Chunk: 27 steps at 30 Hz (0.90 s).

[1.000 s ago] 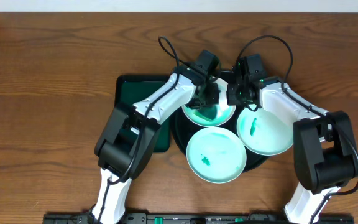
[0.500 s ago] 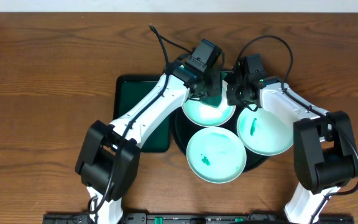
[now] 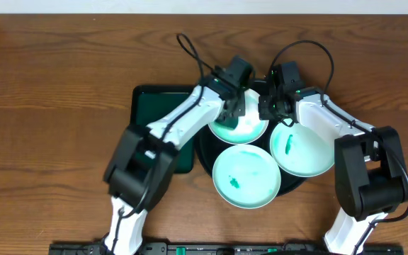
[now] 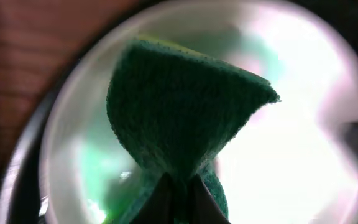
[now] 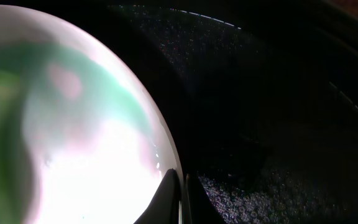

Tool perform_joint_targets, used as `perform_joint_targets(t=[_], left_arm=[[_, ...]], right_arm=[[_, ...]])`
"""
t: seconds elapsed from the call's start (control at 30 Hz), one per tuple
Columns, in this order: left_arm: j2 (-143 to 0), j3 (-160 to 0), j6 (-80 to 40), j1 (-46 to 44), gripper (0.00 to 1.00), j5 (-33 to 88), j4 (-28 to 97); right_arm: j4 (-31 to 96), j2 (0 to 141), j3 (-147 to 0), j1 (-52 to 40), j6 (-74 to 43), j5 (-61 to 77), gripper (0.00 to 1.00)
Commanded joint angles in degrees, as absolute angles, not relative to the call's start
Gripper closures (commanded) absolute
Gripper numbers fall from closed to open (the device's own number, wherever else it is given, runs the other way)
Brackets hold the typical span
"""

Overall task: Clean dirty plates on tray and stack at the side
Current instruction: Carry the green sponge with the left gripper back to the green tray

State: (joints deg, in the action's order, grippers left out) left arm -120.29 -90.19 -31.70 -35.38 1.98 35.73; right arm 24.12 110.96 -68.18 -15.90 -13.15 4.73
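Three plates lie on the tray [image 3: 204,152], which sits about midway between the left and right edges of the table [image 3: 48,106]. The back plate [image 3: 246,131] is nearest the far edge, the front plate [image 3: 246,177] is nearest the near edge, and the right-hand plate [image 3: 303,149] is toward the right edge. They sit rim to rim or nearly so, and the last two carry green marks.

The left gripper [image 4: 180,190] pinches a green sponge [image 4: 185,106] by a narrow fold and holds it over the back plate. The right gripper [image 5: 174,190] is closed down thin, apparently nipping that plate's rim to steady it.

Several risks follow from this:
- A hard stroke could drag the back plate out of that thin hold and knock it into its neighbours.
- Downward pressure near the rim could tip it.
- The small pinch on the sponge may slip under load.
- The two wrists work very near each other, so a wide wipe could bring them together.

Count: three plates, one black tray, one sponge, two grippers, and one dark green tray [image 3: 158,117] just beside the black one, toward the left edge.
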Motion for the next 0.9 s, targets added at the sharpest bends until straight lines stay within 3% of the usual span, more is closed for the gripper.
perform_joint_targets(t=[0.0,0.3,0.53,0.87], left_arm=[[-123.7,-89.3,-32.2,-36.9,0.93,2.0,35.5],[-121.7,-91.0,-31.5,-37.8,0.93,16.4,34.0],[-111.9,-91.8,-30.8,-36.6,0.92,17.1,34.2],[-98.4,-91.7,-27.2,-29.8,0.92,0.4,51.5]], right_arm=[[23.9,110.9,-67.8,-16.9,-13.2,6.3,0.99],[23.9,110.9,-67.7,-16.9,-13.2,6.3,0.99],[23.9,110.9,-67.7,-16.9,-13.2,6.3,0.99],[24.0,110.9,-67.7,-16.9,-13.2,6.3,0.99]])
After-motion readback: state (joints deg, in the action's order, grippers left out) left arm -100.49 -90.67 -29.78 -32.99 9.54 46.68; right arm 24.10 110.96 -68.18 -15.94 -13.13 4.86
